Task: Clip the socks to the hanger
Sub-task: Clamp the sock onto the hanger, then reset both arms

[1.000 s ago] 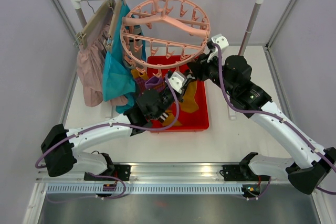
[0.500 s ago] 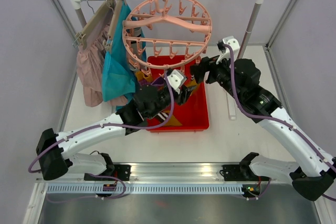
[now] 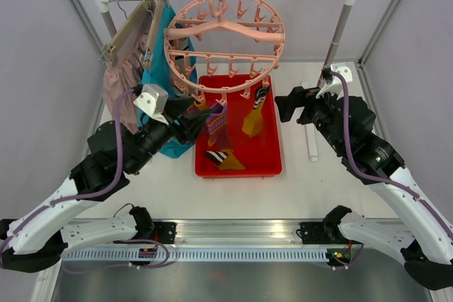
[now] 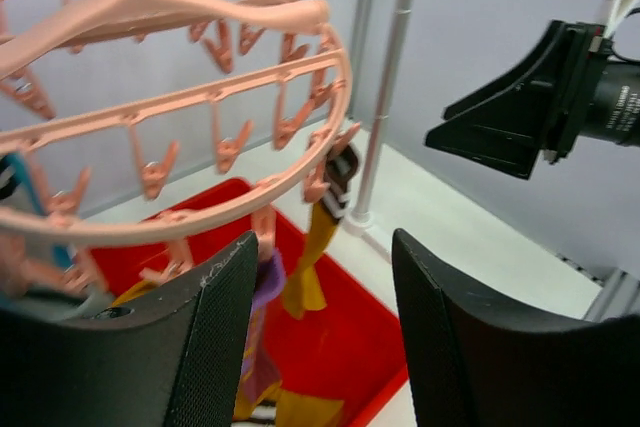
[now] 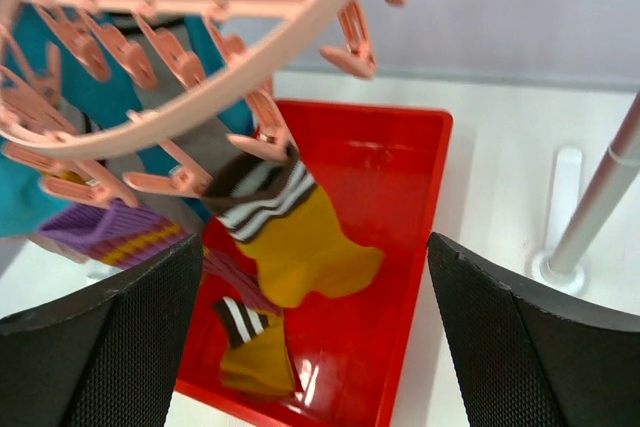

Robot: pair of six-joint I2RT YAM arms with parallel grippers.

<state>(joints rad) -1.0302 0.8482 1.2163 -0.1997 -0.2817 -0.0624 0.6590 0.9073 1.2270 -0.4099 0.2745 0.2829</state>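
Mustard sock [image 3: 253,121] on pink hanger [image 3: 241,30]

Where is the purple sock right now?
Top view: the purple sock hangs from the pink hanger, at its near rim, over the red tray, left of the hanging mustard sock.

The top external camera looks down from above and behind the arm bases, covering the whole table [image 3: 297,189]. The left wrist camera, framed by the left gripper [image 4: 322,247], sits close beside the hanger [image 4: 230,9] and faces rightward. The right wrist camera, framed by the right gripper [image 5: 312,245], looks down and leftward. Both wrist views share the clipped mustard sock [image 4: 305,287] and the red tray [image 4: 345,342].
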